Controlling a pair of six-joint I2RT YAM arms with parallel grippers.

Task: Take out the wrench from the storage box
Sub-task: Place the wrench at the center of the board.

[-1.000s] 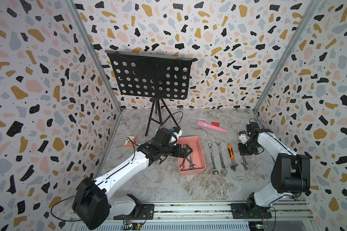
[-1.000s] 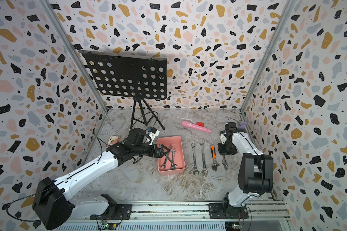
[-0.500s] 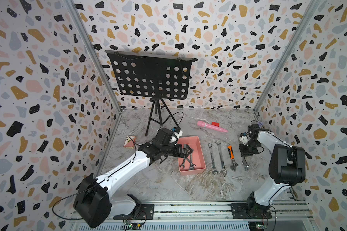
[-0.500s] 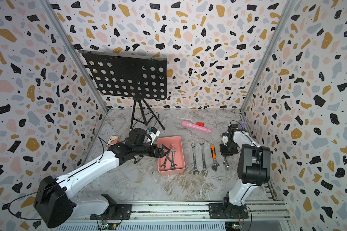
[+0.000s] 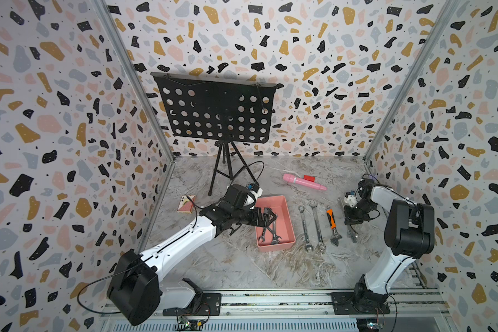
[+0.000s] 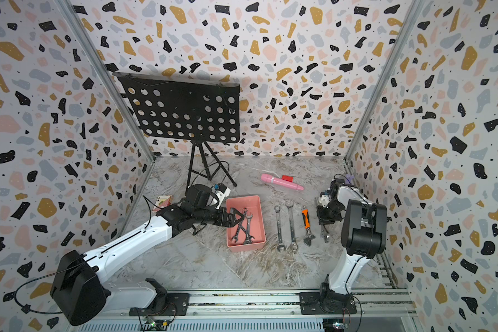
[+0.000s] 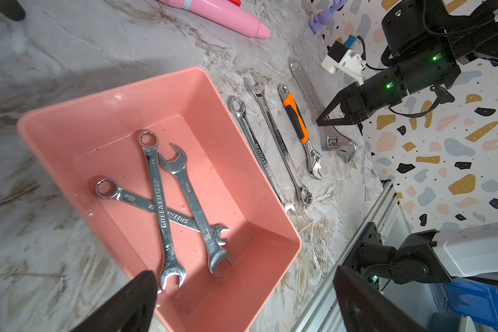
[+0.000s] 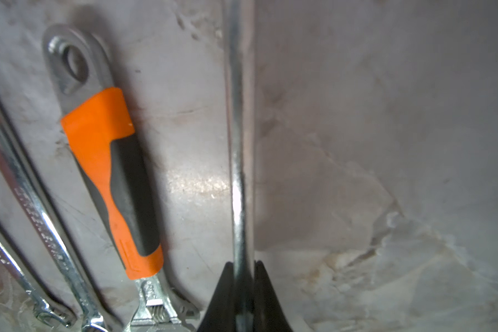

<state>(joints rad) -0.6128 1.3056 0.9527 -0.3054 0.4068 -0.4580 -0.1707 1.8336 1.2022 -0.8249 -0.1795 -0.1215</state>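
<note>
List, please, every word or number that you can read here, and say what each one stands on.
"GREENER": shaft of the top wrench in the storage box.
"14": same wrench, near each end.
"GREENE", rest covered: wrench underneath.
Too blurred to read: marks on the third boxed wrench, the table wrenches and the silver adjustable wrench.

Three crossed wrenches (image 7: 167, 207) cover much of the salmon-pink storage box (image 7: 227, 178) floor, under the wide-spread left gripper (image 7: 243, 270). Beside it, a row of four wrenches (image 5: 316, 224) leaves narrow gaps, with the right gripper (image 7: 320, 123) clamped on the outermost silver adjustable wrench (image 7: 332, 140). Bare marble table (image 5: 242, 267) lies in front; a music stand (image 5: 216, 112) blocks the rear.
</note>
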